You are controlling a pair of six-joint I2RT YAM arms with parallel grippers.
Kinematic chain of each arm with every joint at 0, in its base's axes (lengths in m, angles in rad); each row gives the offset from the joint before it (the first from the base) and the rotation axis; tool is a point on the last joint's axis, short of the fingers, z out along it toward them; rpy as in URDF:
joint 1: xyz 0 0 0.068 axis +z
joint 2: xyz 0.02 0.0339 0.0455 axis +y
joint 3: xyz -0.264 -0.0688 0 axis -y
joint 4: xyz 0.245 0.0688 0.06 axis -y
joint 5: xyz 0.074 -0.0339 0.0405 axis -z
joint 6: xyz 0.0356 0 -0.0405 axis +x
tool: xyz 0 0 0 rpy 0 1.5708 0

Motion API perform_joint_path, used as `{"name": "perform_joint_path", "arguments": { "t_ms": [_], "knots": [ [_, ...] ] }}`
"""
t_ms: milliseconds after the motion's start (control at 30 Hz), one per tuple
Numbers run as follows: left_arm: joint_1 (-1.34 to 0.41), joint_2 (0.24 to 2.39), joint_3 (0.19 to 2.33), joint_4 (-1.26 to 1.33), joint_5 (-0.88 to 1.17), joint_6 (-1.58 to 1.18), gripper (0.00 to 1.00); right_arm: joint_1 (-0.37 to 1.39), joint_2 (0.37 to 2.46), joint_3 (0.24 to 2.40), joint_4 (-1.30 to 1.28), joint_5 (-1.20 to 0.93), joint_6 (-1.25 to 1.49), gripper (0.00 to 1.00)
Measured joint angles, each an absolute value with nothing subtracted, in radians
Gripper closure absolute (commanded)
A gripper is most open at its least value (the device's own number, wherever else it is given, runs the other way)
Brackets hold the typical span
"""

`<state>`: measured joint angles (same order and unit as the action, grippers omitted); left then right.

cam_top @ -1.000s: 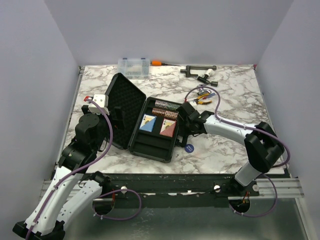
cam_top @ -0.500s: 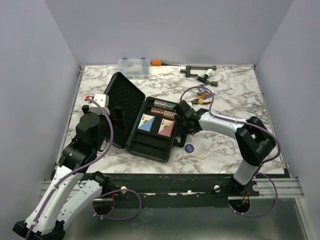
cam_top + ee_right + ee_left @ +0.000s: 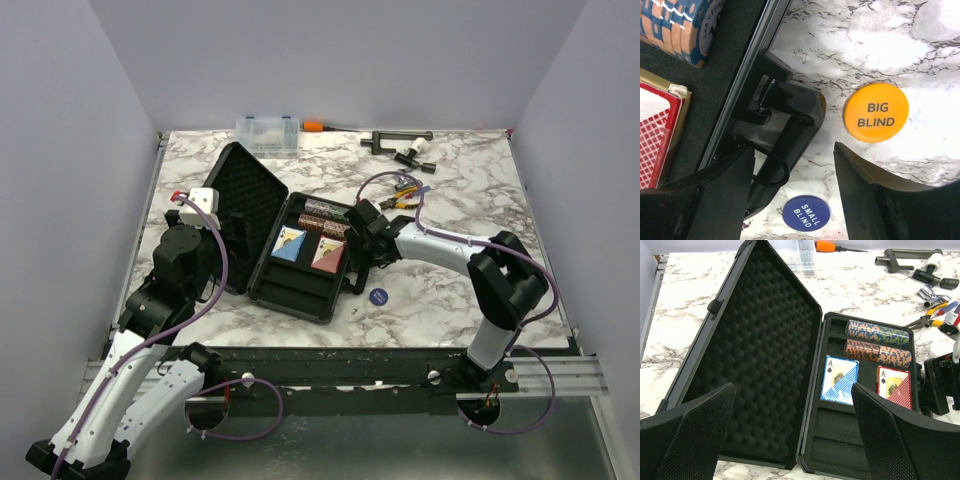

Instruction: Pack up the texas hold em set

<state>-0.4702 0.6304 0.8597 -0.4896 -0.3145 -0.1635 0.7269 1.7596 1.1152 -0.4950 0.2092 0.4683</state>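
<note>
The black foam-lined case (image 3: pixel 300 290) lies open mid-table, its lid (image 3: pixel 755 355) tipped back to the left. In its tray are a blue deck (image 3: pixel 840 381), a red deck (image 3: pixel 897 387) and two chip rolls (image 3: pixel 877 335). My left gripper (image 3: pixel 795 440) hovers open over the case's lid, holding nothing. My right gripper (image 3: pixel 795 190) is open at the case's right side. The case handle (image 3: pixel 790 135) sits partly between its fingers, clear of the right finger (image 3: pixel 880 195). An orange BIG BLIND disc (image 3: pixel 876 112) and a blue SMALL BLIND disc (image 3: pixel 806 213) lie on the marble beside the handle.
Along the back edge are a clear organiser box (image 3: pixel 268 132), an orange-handled screwdriver (image 3: pixel 315 126) and a black tool (image 3: pixel 395 138) with a white piece (image 3: pixel 415 152). Yellow-handled pliers (image 3: pixel 405 195) and sockets lie just behind my right arm.
My right arm has swung left against the case's handle side, and the case has slid a little to the left. The left arm has not moved.
</note>
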Motion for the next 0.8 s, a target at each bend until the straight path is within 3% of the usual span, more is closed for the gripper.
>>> {"name": "perform_joint_path", "arguments": {
  "t_ms": [333, 800],
  "knots": [
    [-0.466, 0.632, 0.860, -0.494, -0.315, -0.163, 0.03, 0.729, 1.628, 1.106, -0.502, 0.279, 0.453, 0.26],
    [-0.466, 0.632, 0.860, -0.496, -0.312, -0.163, 0.03, 0.612, 1.666, 1.071, -0.494, 0.309, 0.455, 0.26]
  ]
}}
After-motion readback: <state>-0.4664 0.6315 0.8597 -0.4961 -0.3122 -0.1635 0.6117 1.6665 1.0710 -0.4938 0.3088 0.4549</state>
